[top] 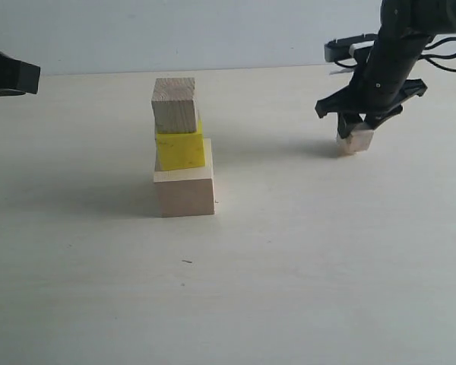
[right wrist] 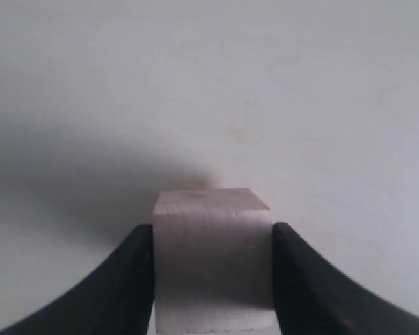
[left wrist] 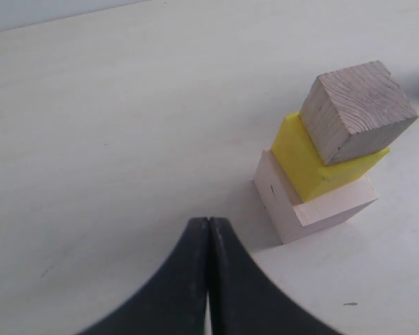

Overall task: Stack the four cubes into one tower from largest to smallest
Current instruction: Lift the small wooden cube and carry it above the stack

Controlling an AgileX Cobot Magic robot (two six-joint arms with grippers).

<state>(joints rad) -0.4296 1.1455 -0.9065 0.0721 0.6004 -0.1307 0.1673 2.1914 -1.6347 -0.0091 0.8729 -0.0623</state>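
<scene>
— Where are your two end effectors?

— My left end effector [left wrist: 208, 223] hangs above the worktop [top: 304, 251] with its two fingers pressed flat together, nothing between them. It is off to the left, well apart from the stack. My right end effector [right wrist: 213, 230] is down at the far right of the worktop, around the small wooden cube [right wrist: 211, 258].

— Have you got hold of that cube?

— My fingers [right wrist: 136, 272] lie against two opposite sides of it, one on each side, with no gap that I can see in the right wrist view. So I am partly closed, as wide as the cube. In the exterior view its underside looks to be on the worktop, with its shadow just beside it.

— And the others?

— Three are stacked near the middle of the worktop. The large pale wooden cube [top: 185, 194] is at the bottom, the bright yellow cube [top: 181, 150] sits on it, and the medium grainy wooden cube [top: 175, 105] is on top of the yellow one. Their edges do not line up: the upper two sit towards one side of the pale cube, leaving a strip of its top bare, and the medium cube is turned a little against the yellow one.

— How far is the small cube from that stack?

— Well apart, to the right and farther back in the exterior view.
</scene>
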